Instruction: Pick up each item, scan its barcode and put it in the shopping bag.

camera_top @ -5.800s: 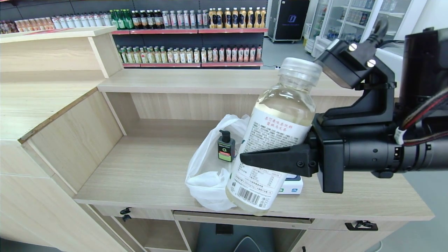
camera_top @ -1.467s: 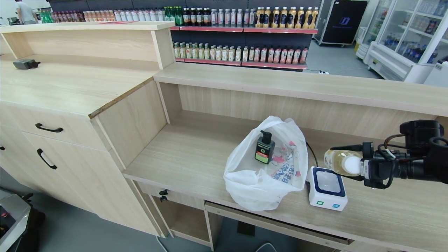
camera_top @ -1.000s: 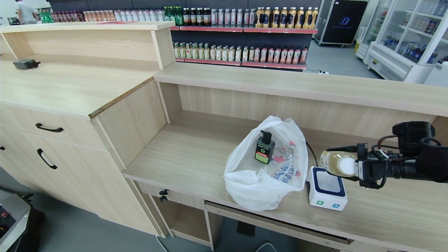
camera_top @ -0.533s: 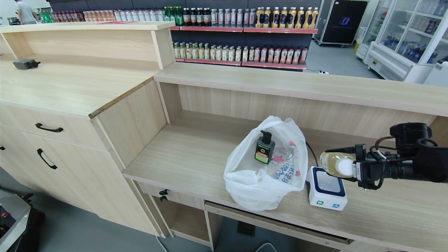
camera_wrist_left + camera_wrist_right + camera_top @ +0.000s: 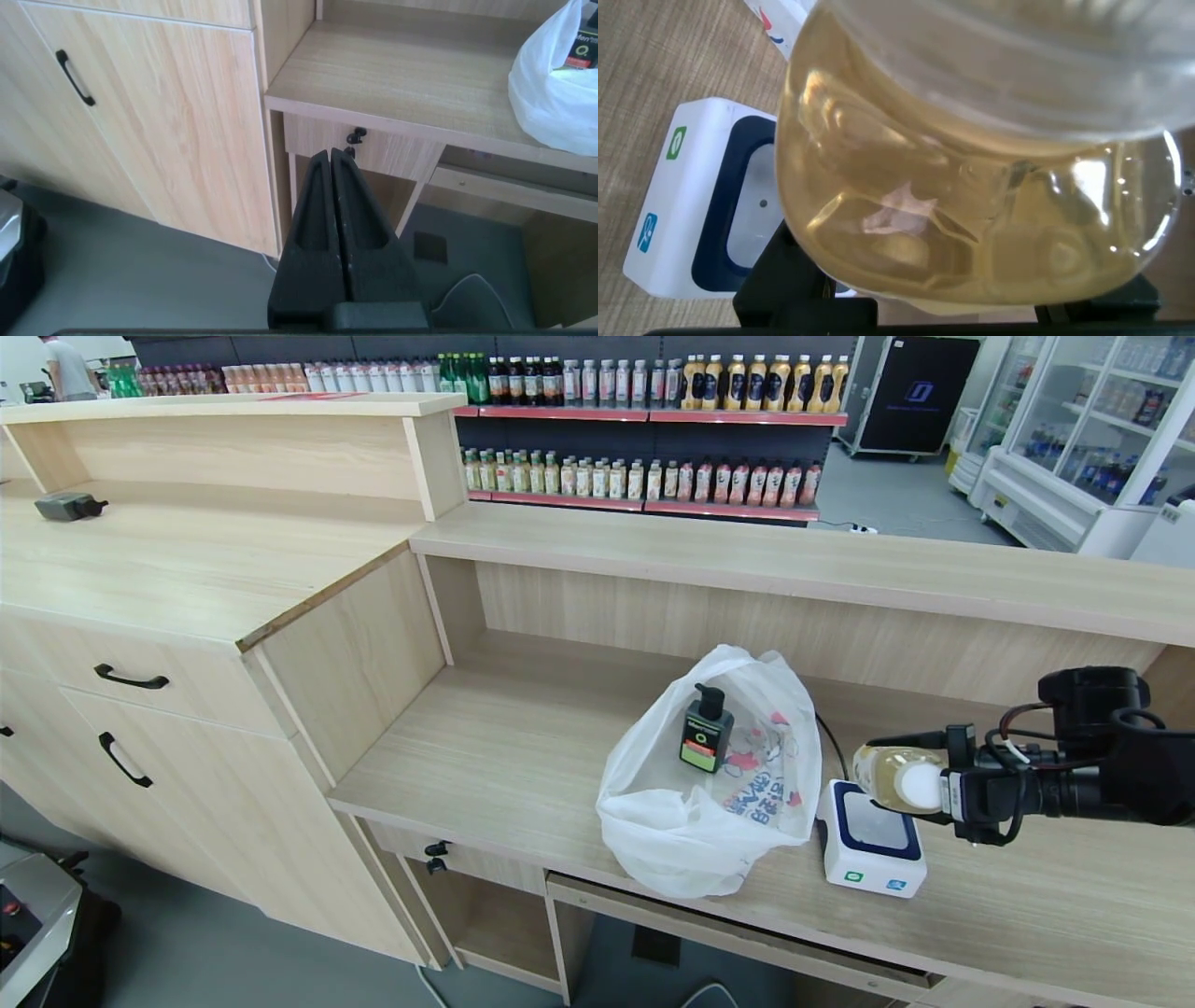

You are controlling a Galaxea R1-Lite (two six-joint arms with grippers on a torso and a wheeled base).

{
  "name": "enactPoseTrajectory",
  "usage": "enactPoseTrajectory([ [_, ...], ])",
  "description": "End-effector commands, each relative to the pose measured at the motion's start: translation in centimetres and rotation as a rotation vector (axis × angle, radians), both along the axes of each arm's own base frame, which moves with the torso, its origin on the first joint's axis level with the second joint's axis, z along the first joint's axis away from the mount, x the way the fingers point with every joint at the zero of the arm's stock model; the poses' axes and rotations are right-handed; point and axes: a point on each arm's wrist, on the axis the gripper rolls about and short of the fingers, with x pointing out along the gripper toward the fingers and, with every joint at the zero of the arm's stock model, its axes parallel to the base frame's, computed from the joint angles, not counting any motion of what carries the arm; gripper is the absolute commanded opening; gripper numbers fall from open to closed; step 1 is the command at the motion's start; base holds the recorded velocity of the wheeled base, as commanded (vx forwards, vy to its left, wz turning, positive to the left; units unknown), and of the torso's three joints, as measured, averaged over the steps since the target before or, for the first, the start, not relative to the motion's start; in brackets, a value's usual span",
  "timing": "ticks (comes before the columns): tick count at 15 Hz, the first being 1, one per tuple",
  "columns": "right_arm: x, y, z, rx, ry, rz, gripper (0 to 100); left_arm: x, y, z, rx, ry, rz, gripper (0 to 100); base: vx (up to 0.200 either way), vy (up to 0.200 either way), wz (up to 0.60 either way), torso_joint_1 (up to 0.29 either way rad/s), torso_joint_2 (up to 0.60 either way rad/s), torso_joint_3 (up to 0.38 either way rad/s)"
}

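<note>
Head view: right gripper (image 5: 904, 780) pinches liquid-filled bottle (image 5: 882, 772) sideways just above scanner (image 5: 870, 840); likely heavy, slick, so grip mid-body; left gripper (image 5: 333, 157) fingers pressed together.

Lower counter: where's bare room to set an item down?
Bare: the stretch between the left side panel and the shopping bag; also right of the scanner. Crowded: bag, scanner and the bottle in the right gripper cluster together.

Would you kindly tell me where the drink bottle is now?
Head view, right side: the bottle is held by the right gripper above the white scanner, beside the shopping bag.
</note>
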Motion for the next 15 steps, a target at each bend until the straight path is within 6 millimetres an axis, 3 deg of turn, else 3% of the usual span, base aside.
enactPoseTrajectory([
  [1, 0.2, 0.0, -0.1, 0.000, 0.001, 0.001, 0, 0.0, 0.0, 0.0, 0.000, 0.000, 0.001, 0, 0.000, 0.000, 0.00, 0.000, 0.00, 0.000],
  [15, 1.2, 0.7, -1.0, 0.009, 0.024, 0.025, 0, 0.0, 0.0, 0.0, 0.000, 0.000, 0.001, 0, 0.000, 0.000, 0.00, 0.000, 0.00, 0.000],
])
